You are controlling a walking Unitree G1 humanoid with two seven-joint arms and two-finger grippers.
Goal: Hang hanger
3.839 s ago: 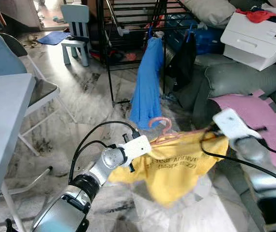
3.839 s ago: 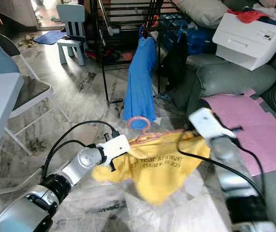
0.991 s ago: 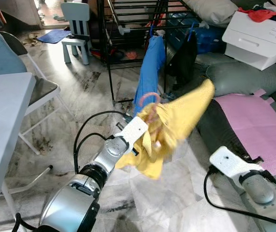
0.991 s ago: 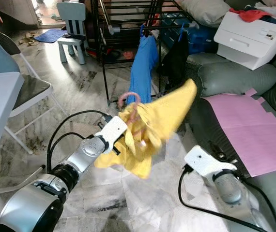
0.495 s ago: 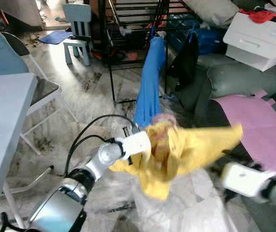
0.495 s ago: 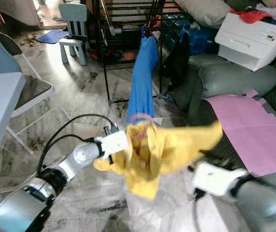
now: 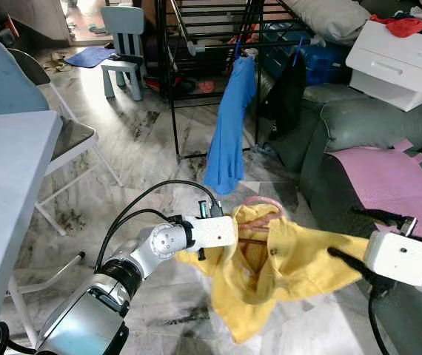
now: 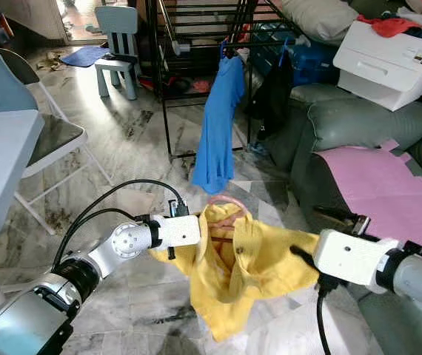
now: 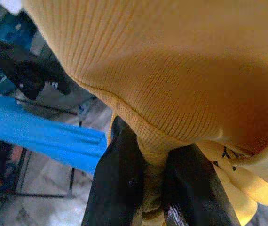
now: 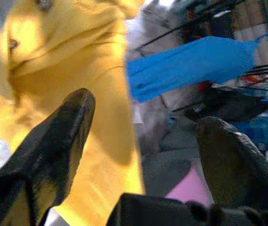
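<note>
Left arm reaches toward 2 o'clock, left claw pinched closed on fabric. Right arm enters from 4 o'clock, right claw fingers spread wide.

No legible text, label, brand, number or sign is found in any view. A dark mark sits on the yellow shirt beside the left pincer's fingers; it cannot be read.
</note>
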